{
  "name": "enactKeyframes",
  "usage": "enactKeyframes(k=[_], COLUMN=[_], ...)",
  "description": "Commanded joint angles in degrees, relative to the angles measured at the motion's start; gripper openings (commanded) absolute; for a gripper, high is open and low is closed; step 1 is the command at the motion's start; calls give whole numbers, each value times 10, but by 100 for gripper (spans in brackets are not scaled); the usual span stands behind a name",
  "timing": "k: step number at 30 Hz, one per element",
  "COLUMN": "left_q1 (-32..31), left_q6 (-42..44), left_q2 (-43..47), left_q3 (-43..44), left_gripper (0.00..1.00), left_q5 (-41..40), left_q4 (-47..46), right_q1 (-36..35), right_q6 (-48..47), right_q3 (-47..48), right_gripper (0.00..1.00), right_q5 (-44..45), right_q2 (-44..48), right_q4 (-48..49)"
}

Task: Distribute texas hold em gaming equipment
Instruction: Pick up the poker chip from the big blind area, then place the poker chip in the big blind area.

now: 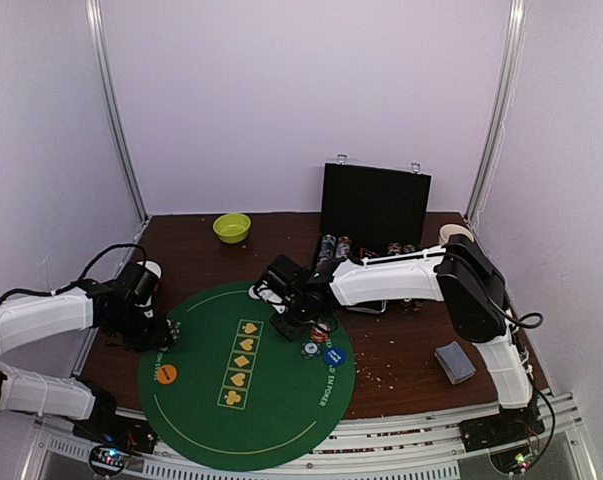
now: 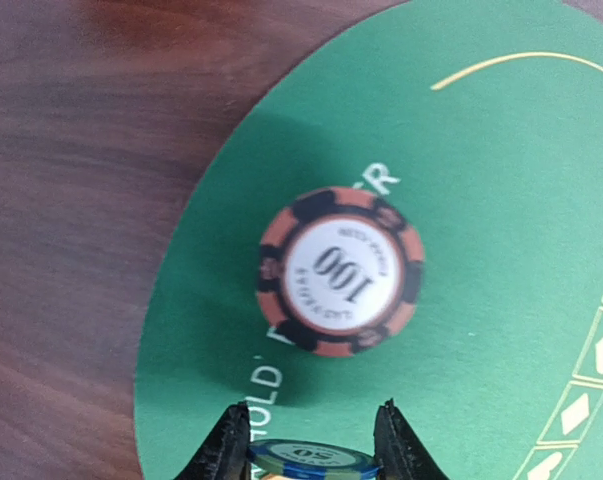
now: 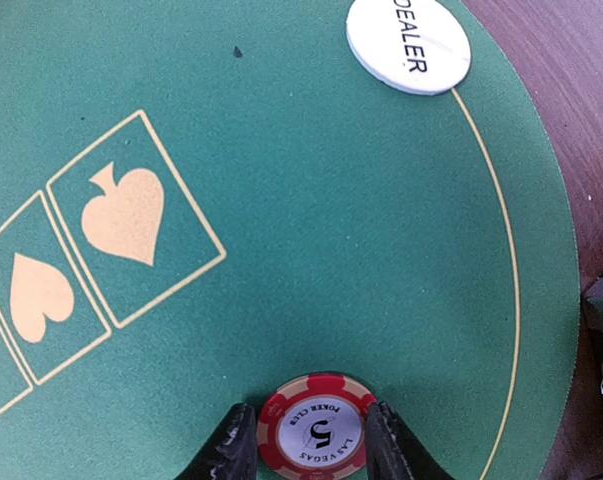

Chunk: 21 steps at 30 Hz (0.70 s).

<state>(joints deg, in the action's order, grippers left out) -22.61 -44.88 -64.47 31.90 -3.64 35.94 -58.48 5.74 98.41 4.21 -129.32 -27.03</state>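
**Both arms are pinching chips over the felt, and here's what's bugging me**

Standing here watching. The green felt mat [image 1: 281, 420] is lying under both sets of jaws, with bare wooden table [image 1: 406, 350] just beyond its edge.

My worry is that each chip is being held only by its thin rim. If a gripper is tilted or too high when it lets go, I'm guessing the chip is going to roll off the felt onto the wood.

Second worry: an orange-and-black chip [image 2: 341, 272] is lying flat just ahead of the left jaws, so a forward drop could bump it.

Poses:
- **Right arm** [image 1: 401, 275]: it's reaching way across toward the middle of the mat, with the wrist pointing down.
- **Right gripper** [image 3: 310, 415]: it's closed to a narrow gap on a red chip [image 3: 316, 432], face up, with both fingers touching its rim. A white dealer button [image 3: 409, 45] is sitting well ahead of those jaws, off to one side.
- **Left arm** [image 1: 51, 315]: it's crouching low at the mat's near-left edge.
- **Left gripper** [image 2: 311, 430]: it's partly closed around a blue chip [image 2: 311, 460], which is filling the gap between the fingers.
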Motion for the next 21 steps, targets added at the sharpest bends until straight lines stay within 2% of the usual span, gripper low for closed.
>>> enactKeyframes(k=[1,8,12,16,18,21], left_q1=[-2,2,4,6,7,8], left_q6=[-18,-32,-35,-36,-36,-35], left_q2=[-39,-81,-80,-73,-71,-71], left_q3=[21,16,22,23,22,20], left_gripper=[17,18,33,38,44,60], left_q5=[-28,-41,-70,-84,-85,-76], left_q4=[62,60,56,50,49,48], right_q1=[3,3,3,3,3,2], right_q6=[3,0,2,2,2,2], right_q3=[-41,-34,-20,-13,-6,2], right_gripper=[38,39,40,40,39,35], right_q5=[8,5,1,-5,-9,-22], right_q2=[-4,-6,-14,-19,-24,-25], right_q4=[-71,-71,-83,-92,-98,-99])
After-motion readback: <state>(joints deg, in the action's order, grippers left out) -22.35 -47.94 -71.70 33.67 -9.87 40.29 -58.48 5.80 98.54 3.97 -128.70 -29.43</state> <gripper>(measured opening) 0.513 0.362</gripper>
